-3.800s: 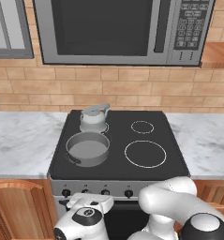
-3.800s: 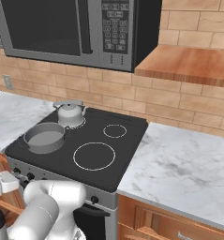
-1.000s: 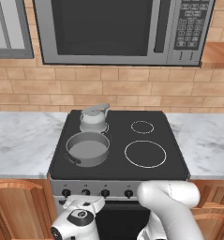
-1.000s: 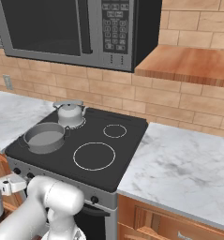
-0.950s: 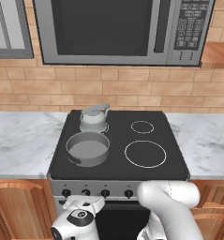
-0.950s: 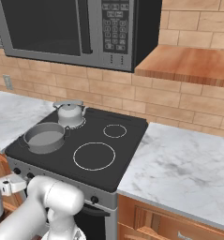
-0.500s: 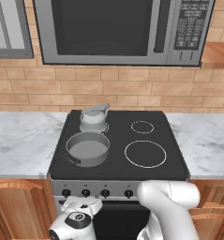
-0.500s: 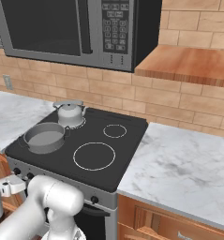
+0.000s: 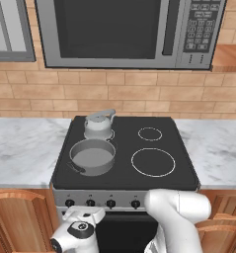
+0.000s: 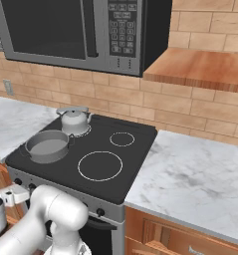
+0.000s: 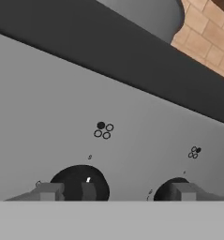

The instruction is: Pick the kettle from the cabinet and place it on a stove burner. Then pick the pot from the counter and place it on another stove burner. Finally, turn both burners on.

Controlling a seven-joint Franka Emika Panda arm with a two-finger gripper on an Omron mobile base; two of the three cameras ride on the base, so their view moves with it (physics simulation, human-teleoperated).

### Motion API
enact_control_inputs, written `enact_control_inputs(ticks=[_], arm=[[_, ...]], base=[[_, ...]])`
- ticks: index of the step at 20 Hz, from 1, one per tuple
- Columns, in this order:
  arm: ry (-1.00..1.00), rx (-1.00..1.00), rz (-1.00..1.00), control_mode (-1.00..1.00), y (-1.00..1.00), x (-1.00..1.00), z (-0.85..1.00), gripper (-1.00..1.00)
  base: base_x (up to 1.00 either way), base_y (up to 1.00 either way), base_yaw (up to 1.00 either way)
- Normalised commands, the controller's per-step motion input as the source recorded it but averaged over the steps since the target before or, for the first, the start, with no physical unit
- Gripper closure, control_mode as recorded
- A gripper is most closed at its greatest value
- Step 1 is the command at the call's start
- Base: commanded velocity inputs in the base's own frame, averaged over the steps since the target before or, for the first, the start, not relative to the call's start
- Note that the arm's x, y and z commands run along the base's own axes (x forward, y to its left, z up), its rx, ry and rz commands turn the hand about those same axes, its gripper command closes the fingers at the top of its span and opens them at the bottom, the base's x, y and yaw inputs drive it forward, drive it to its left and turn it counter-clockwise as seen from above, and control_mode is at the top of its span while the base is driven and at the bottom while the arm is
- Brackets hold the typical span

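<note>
Hand view looks straight at the stove's grey control panel, where the gripper stands with its fingers spread, one fingertip over a black knob and the other before the next knob. Compared with a second ago, the wrist has sunk slightly lower before the stove front. On the stove, the kettle sits on the rear-left burner, the pot just in front of it; neither has shifted.

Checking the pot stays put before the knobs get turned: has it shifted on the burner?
No. The pot sits beside the kettle, same spot on the cooktop as before.
</note>
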Motion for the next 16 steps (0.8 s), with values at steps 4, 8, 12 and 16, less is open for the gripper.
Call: enact_control_inputs(ticks=[4, 8, 12, 16], arm=[[0.0, -0.01, 0.0, -1.0, 0.16, 0.19, -0.18, -1.0], [0.0, -0.01, 0.0, -1.0, 0.13, 0.03, -0.15, -1.0], [0.0, 0.0, 0.0, -1.0, 0.0, -0.05, -0.13, -1.0], [-0.01, 0.0, 0.0, -1.0, 0.0, -0.03, -0.14, -1.0]], base=[[0.0, 0.0, 0.0], [0.0, 0.0, 0.0], [0.0, 0.0, 0.0], [0.0, 0.0, 0.0]])
